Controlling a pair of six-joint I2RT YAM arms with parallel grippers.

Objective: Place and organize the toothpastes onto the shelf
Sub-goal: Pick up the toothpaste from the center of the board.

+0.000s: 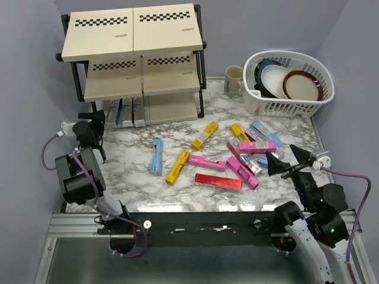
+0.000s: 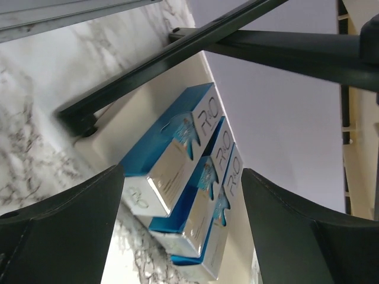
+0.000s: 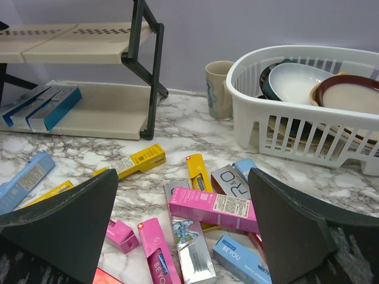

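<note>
Perhaps three toothpastes [image 2: 177, 171] sit on the shelf [image 1: 172, 109]; a dozen-odd loose cartons [image 1: 219, 180] litter the mid-tabletop [image 1: 130, 177]. The left claw [image 2: 182, 177] and right claw [image 3: 182, 174] gape empty.

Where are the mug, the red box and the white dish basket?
mug [image 1: 235, 83]: top view, its side.
red box [image 1: 218, 181]: top view, its top face.
dish basket [image 1: 284, 107]: top view, its front wall.

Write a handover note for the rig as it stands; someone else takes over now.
Left end effector: open, empty, at the bottom tier of the shelf, facing the cartons there.
Right end effector: open, empty, over the loose pile.
Done: a row of teal-blue toothpastes lies on the bottom tier.
To do: roughly a dozen loose toothpastes (pink, yellow, light blue, red, silver) lie on the table, unshelved.
</note>
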